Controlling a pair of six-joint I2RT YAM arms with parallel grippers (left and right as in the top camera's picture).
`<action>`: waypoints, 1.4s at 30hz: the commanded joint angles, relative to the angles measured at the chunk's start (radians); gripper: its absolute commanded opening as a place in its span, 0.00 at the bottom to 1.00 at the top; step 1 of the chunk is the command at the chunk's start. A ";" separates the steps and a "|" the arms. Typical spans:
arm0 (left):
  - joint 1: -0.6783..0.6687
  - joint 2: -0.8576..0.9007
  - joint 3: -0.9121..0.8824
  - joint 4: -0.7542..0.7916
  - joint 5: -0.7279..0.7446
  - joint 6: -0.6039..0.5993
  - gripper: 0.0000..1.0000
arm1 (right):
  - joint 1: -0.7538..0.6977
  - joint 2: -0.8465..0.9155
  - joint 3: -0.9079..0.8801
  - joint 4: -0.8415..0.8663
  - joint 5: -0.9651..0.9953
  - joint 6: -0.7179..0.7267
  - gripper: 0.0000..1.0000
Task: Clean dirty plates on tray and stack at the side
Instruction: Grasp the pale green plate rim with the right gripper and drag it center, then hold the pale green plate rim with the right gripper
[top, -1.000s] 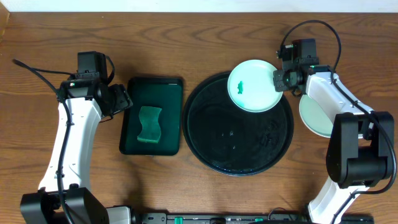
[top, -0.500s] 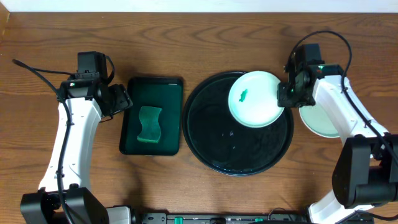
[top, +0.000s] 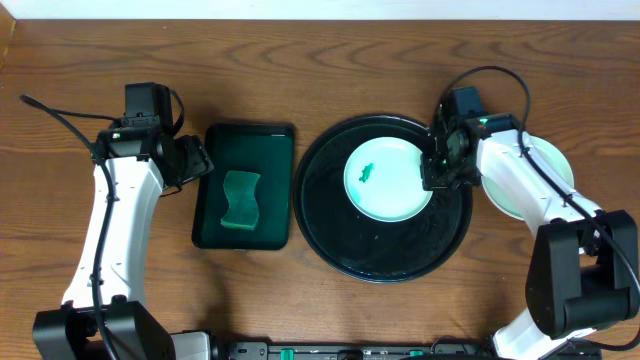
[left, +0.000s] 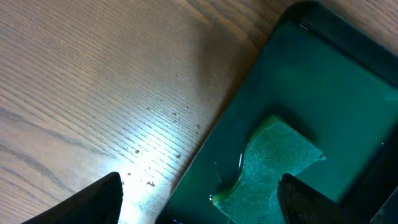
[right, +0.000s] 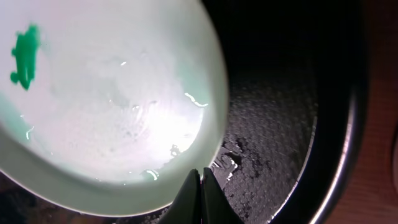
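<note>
The right gripper (right: 200, 194) is pinching the near rim of a round white shallow plate (top: 385, 185), its two fingers pressed tight together on the edge. The plate is carrying one small green smear (right: 25, 53) and a wet sheen. It is sitting over the upper part of the large round glossy black tray (top: 340, 240); whether its far edge is resting on the tray cannot be told.

The left gripper (top: 195, 160) is hanging with its fingers (left: 102, 199) spread wide and holding nothing, at the left edge of the smaller rectangular dark green tray (top: 245, 145). One wavy green sponge (left: 273, 168) is lying in that tray.

Two plates are showing in all: the one being held, and a second pale plate (top: 556, 165) lying on the brown wooden table (top: 300, 60) just right of the black tray, partly hidden by the right arm. Whether more plates are lying under it cannot be told.
</note>
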 joint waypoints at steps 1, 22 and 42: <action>0.004 -0.001 0.020 -0.003 -0.013 0.003 0.80 | 0.019 -0.011 -0.014 0.011 -0.011 -0.100 0.01; 0.004 -0.001 0.020 -0.003 -0.013 0.003 0.80 | 0.035 -0.011 -0.105 0.184 0.004 -0.085 0.25; 0.004 -0.001 0.020 -0.003 -0.013 0.003 0.80 | -0.044 -0.016 -0.095 0.152 0.023 0.126 0.26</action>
